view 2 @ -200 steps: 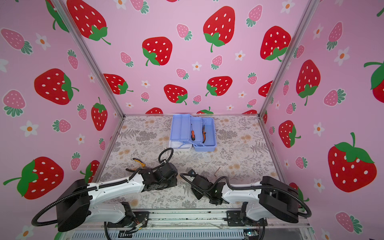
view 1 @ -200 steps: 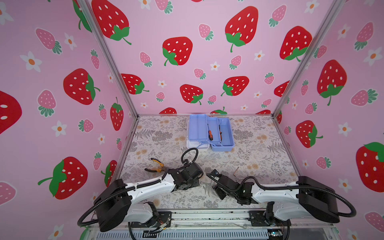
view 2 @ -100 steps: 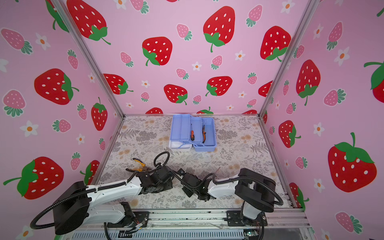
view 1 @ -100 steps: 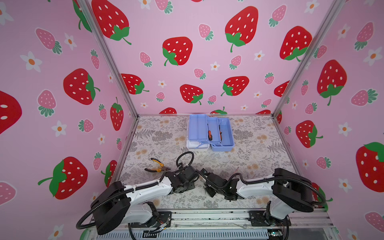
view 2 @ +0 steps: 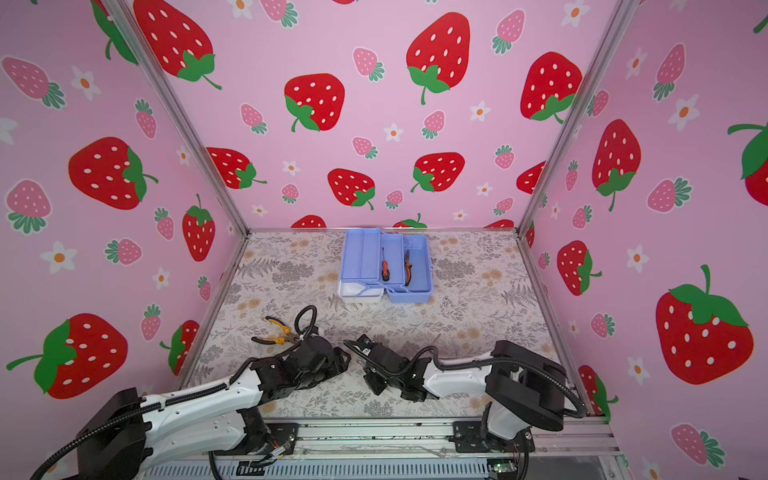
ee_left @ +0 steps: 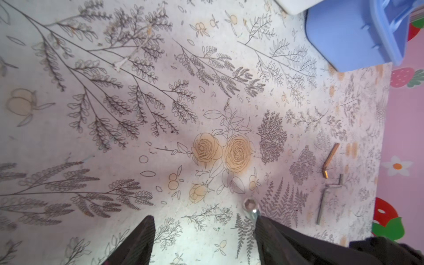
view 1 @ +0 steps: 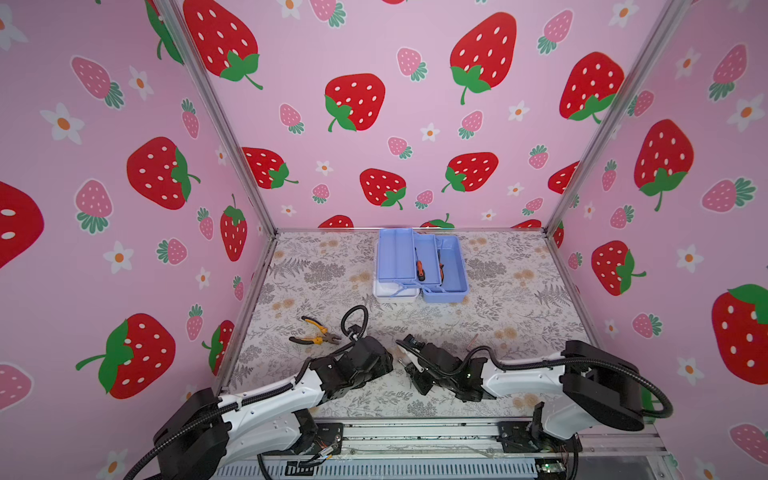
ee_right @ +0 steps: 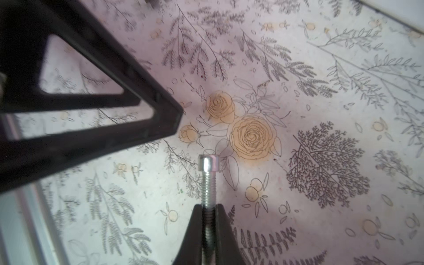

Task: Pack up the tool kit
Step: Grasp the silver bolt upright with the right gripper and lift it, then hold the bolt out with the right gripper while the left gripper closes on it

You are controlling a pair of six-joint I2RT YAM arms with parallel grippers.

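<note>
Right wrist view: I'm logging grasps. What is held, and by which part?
A silver metal bolt, pinched by its threaded shank end in the right hand.

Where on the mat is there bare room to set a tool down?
Bare mat lies right of the tool kit, left of it, and in the strip in front of it. The near side is crowded: pliers, the open left gripper, the right gripper shut on a bolt, and hex keys nearby.

The tool kit (view 1: 395, 255) sits open at the far middle of the surface (view 1: 519, 299). Its periwinkle-blue trays (view 1: 452, 266) are spread out, the white lid (view 1: 392, 291) lying at its left.
</note>
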